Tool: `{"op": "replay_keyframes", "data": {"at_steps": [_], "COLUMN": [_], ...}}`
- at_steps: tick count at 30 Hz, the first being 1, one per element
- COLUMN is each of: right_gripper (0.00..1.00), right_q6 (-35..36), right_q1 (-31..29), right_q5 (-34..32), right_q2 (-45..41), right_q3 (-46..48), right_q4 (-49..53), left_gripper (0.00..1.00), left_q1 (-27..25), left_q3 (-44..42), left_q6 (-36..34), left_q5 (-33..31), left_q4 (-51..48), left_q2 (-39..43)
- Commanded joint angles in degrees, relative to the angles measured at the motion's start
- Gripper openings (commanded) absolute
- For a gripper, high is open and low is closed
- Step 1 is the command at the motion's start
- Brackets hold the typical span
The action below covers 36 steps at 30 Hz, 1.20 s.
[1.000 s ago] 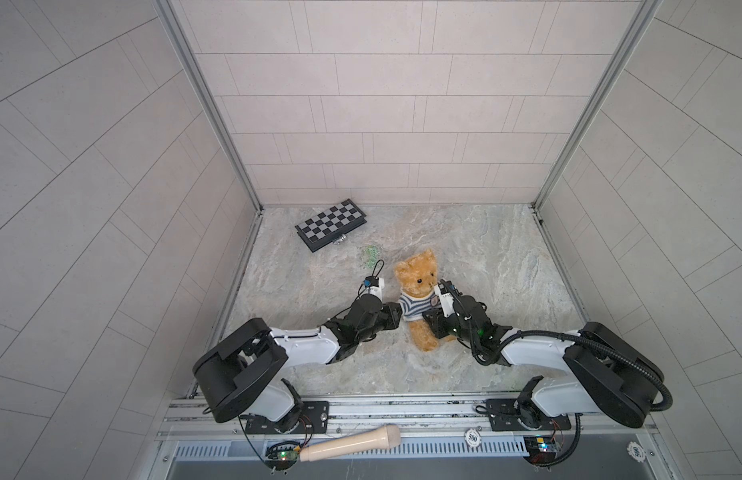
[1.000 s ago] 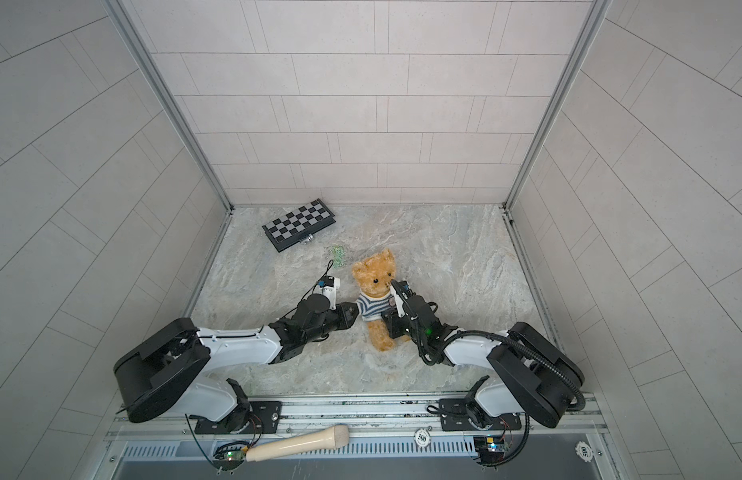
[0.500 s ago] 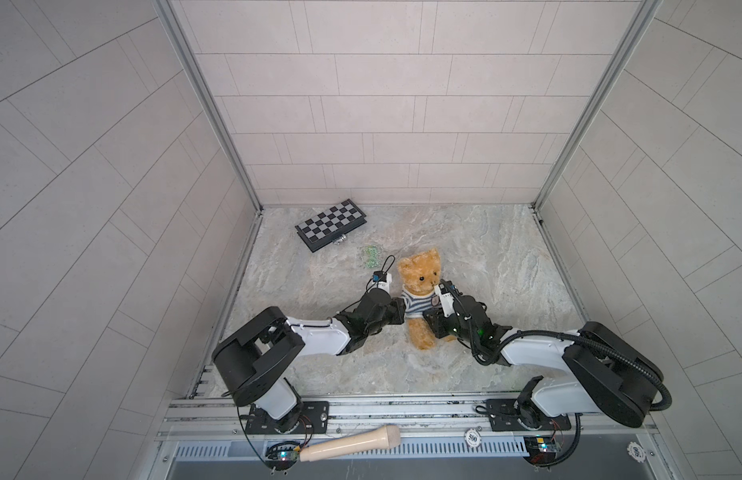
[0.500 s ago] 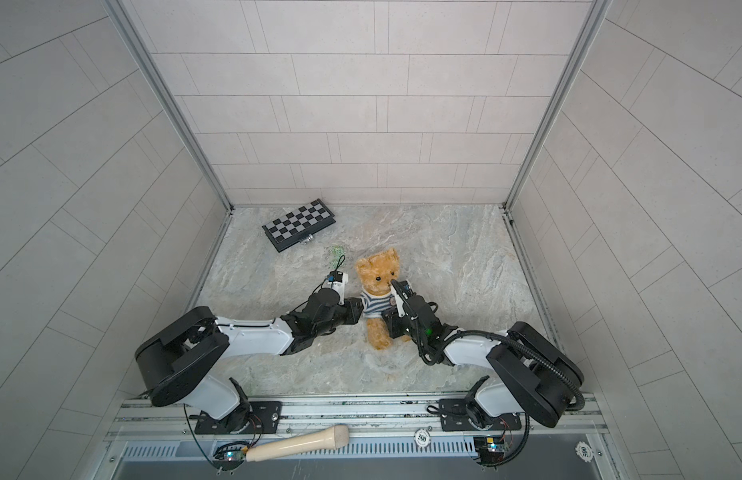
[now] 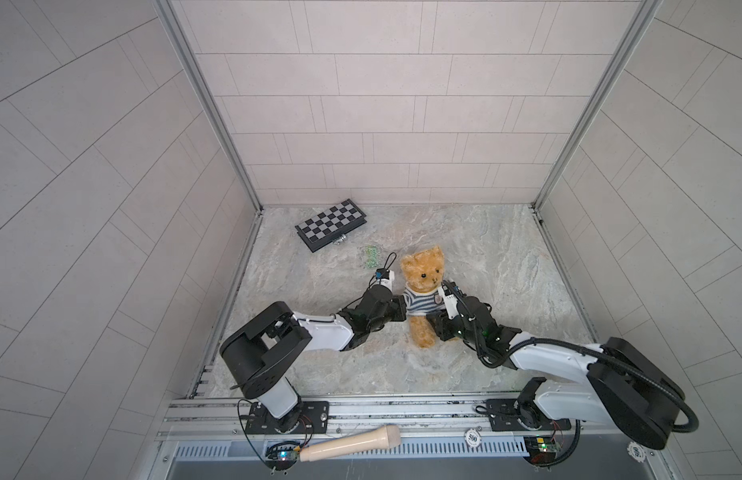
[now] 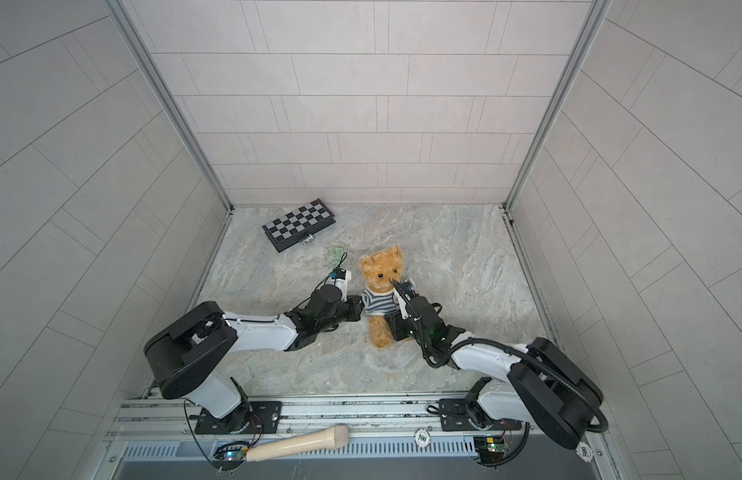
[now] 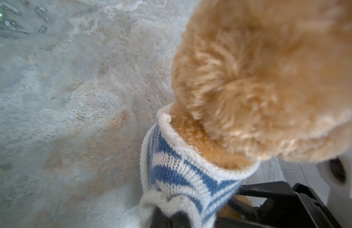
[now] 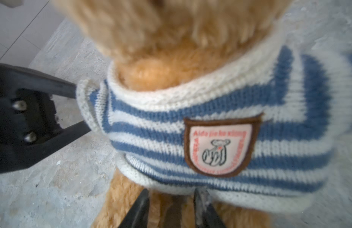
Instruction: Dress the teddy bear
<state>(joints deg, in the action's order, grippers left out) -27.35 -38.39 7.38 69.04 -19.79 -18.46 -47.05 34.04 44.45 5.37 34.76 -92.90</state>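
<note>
The small, fluffy golden-brown plush teddy bear (image 5: 423, 272) is at the middle of the grey marbled stone-look bench (image 5: 506, 266). Its head points to the far wall, its face is up, and one arm reaches in from each side. A blue-and-white striped knitted sweater (image 5: 419, 301) with a shield-shaped badge (image 8: 220, 146) is over the head and covers the chest.

The left claw (image 5: 402, 309) comes in from the left and is pinched closed on the white sleeve cuff (image 8: 86, 104) on that side. The cuff looks limp, and no paw shows through it.

The right claw (image 8: 172, 195) sits at the near side of the bear with its jaws apart, gripping nothing. Its tips are just below the sweater's white hem (image 8: 240, 199).

The step in hand looks like fitting the sleeves and settling the body of the sweater. The next move probably calls for the left claw to draw the cuff outward, away from the bear. The right claw would meanwhile steady the torso or take the hem again and pull it toward the legs. The bear is light and soft, so a one-sided pull would likely drag it across the bench.
</note>
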Motion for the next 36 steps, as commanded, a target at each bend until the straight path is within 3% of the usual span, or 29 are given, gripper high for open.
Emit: {"op": "replay_keyframes", "data": {"at_steps": [1,8,15,19,22,26,31,36], "right_gripper": [0.48,0.61,0.61,0.58,0.51,0.2,0.01,0.0], "right_q6": [1.88,0.12,-1.08,-1.74,-1.3,-1.12,-1.98,-2.62], "right_q1": [-0.47,-1.33,-4.06,-3.97,-3.97,-3.71,-3.27,-2.23], "right_q5": [-2.35,-0.56,0.71,-2.53,-5.54,-6.52,-5.62,-6.01], "right_q2": [-5.9,-12.22,-3.8,1.65,3.8,7.11,9.4,7.29], "right_q3": [-0.78,-0.63,-3.25,-1.09,-0.24,-0.19,-0.04,1.15], "right_q4": [8.82,9.01,7.42,2.9,1.02,-0.17,-0.59,-0.32], "left_gripper": [0.0,0.0,0.0,0.0,0.0,0.0,0.0,0.0], "left_q1": [0.03,-1.62,-4.35,-4.95,-4.97,-4.97,-4.64,-2.96], "left_q3": [-2.26,-6.19,-8.23,-8.79,-9.61,-10.3,-11.48,-13.71], "left_q6": [2.84,8.08,11.75,12.18,12.52,12.33,12.17,11.37], "left_q5": [3.2,4.55,3.19,2.9,2.91,2.72,2.07,2.25], "left_q4": [2.55,7.17,9.05,8.79,8.79,7.74,6.85,4.44], "left_q2": [0.3,2.78,4.76,6.06,6.85,7.28,9.02,12.76]}}
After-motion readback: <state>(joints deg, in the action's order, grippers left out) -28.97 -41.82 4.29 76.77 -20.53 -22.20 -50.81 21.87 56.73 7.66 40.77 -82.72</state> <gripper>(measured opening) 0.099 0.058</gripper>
